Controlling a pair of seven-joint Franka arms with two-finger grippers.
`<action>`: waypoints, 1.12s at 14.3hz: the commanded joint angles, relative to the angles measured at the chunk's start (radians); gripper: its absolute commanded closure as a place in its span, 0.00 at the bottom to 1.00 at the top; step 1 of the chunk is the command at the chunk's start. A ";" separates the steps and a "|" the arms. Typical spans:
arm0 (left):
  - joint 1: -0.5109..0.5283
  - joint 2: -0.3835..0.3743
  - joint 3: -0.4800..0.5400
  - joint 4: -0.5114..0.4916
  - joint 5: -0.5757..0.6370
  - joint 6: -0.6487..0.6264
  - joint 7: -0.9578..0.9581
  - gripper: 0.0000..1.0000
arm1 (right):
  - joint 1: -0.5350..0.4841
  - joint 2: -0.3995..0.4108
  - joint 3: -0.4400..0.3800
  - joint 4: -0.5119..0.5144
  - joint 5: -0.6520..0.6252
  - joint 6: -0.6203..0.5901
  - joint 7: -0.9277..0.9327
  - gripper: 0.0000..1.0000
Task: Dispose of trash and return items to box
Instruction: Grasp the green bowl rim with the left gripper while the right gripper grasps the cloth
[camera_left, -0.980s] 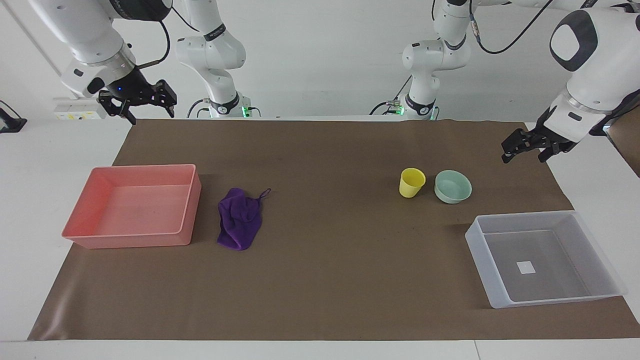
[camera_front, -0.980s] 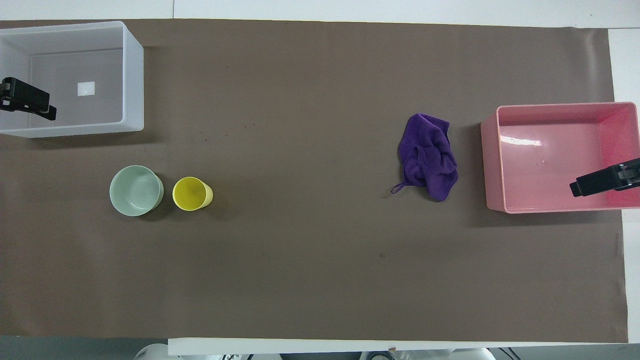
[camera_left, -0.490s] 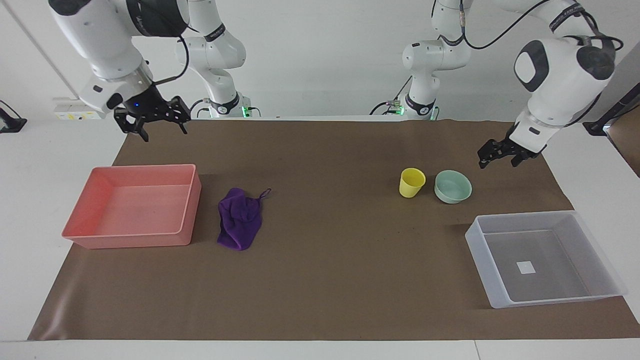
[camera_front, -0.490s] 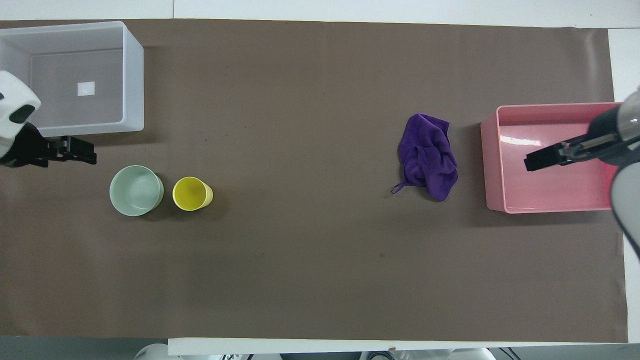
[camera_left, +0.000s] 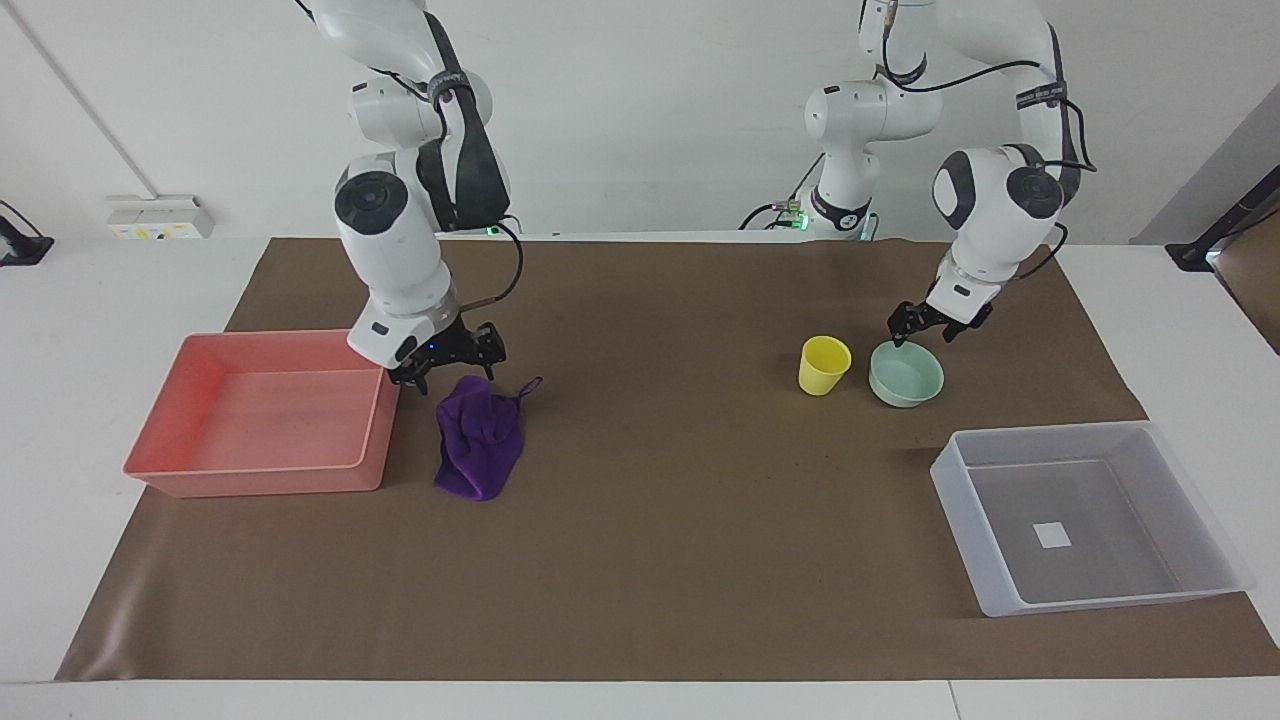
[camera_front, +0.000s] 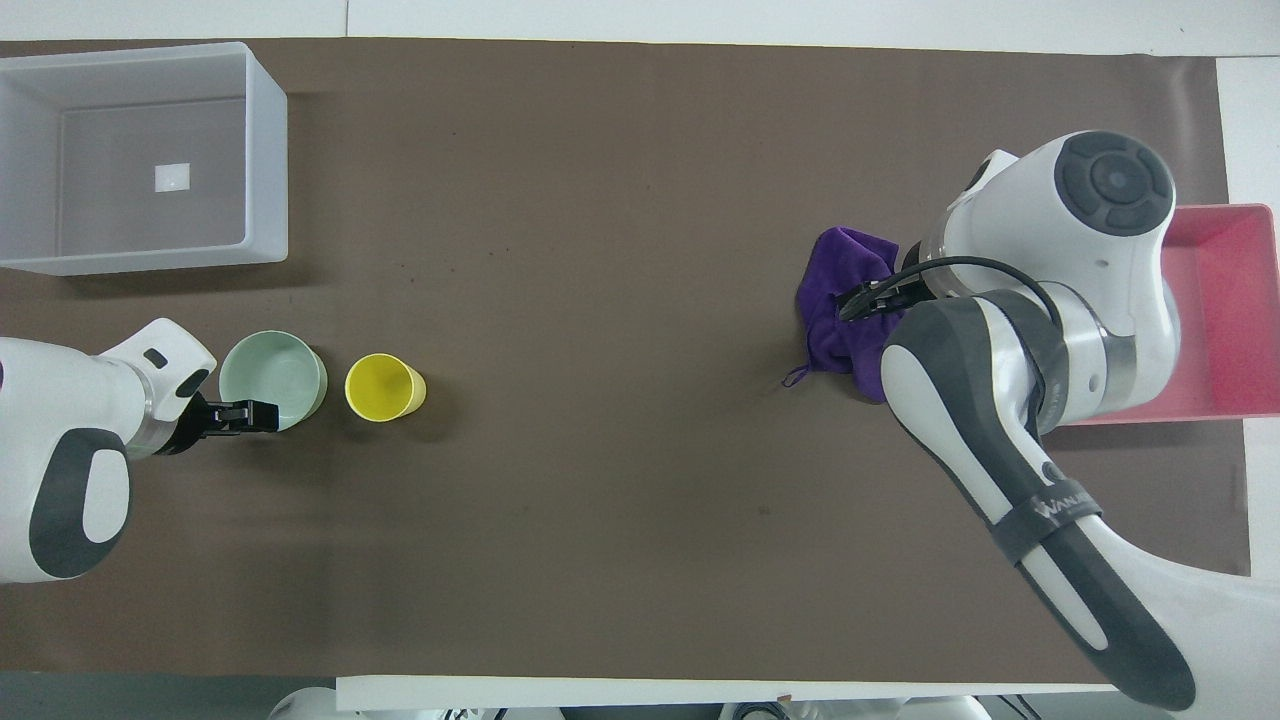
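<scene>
The purple cloth (camera_left: 480, 440) lies crumpled on the brown mat beside the pink tray; it also shows in the overhead view (camera_front: 848, 320). My right gripper (camera_left: 452, 362) is open, over the cloth's middle, and holds nothing. The yellow cup (camera_left: 823, 365) and mint-green bowl (camera_left: 906, 375) stand side by side, the bowl toward the left arm's end. My left gripper (camera_left: 928, 328) is open and empty, just over the bowl's rim nearer the robots; it shows in the overhead view (camera_front: 250, 412). The clear-grey box (camera_left: 1090, 592) stands empty, farther from the robots than the bowl.
The pink tray (camera_left: 260, 475) stands empty at the right arm's end of the mat, and the right arm covers part of it in the overhead view (camera_front: 1225, 300). A brown mat (camera_left: 680, 540) covers the table.
Both arms have swung in from the table's ends and come down. The right gripper went from over the pink tray to the cloth, the left gripper to the bowl. No object has moved.
</scene>
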 joint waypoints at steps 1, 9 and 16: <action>-0.010 0.020 0.005 -0.013 0.012 0.055 -0.004 1.00 | -0.009 0.036 -0.001 -0.062 0.004 0.106 -0.002 0.01; -0.007 0.018 0.007 0.011 0.012 0.038 -0.004 1.00 | -0.014 0.115 -0.001 -0.092 0.004 0.235 0.007 0.78; 0.032 -0.016 0.016 0.299 0.011 -0.322 0.007 1.00 | -0.046 0.063 -0.006 0.029 0.004 0.068 0.004 1.00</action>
